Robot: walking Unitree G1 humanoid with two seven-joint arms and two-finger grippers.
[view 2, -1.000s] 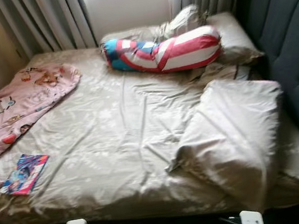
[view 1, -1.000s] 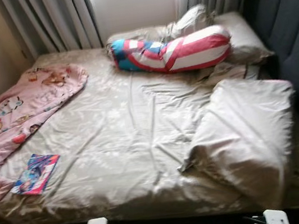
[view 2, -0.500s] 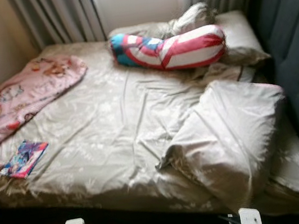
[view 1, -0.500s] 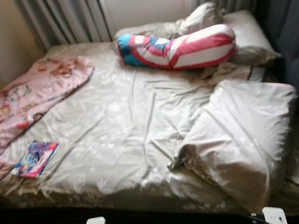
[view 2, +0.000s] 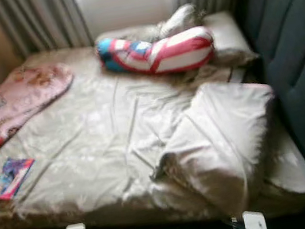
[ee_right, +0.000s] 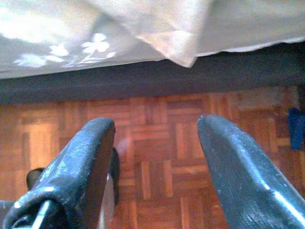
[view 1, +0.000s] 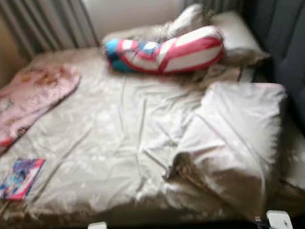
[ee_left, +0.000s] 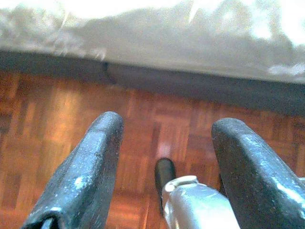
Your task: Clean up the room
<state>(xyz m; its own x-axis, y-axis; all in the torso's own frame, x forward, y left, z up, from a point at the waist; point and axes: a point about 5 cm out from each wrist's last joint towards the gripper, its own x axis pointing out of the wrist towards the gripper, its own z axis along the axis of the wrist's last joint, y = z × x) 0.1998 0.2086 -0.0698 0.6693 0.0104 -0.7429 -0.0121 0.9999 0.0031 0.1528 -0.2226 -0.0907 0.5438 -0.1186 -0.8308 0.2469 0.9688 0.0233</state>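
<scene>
Beige sheets cover the bed (view 1: pixel 115 138), its near edge meeting parquet floor (ee_left: pixel 143 124). A colourful book (view 1: pixel 18 178) lies near the bed's left edge beside a pink blanket (view 1: pixel 18 107). Left end effector (ee_left: pixel 164 157) and right end effector (ee_right: pixel 155 157) hang spread, empty, above the floor.

Before me hang grey curtains (view 1: pixel 45 21) on both sides of a bright window (view 1: pixel 129 2). A dark padded headboard (view 1: pixel 297 39) runs along my right. Below me lies parquet floor (ee_right: pixel 157 157).
</scene>
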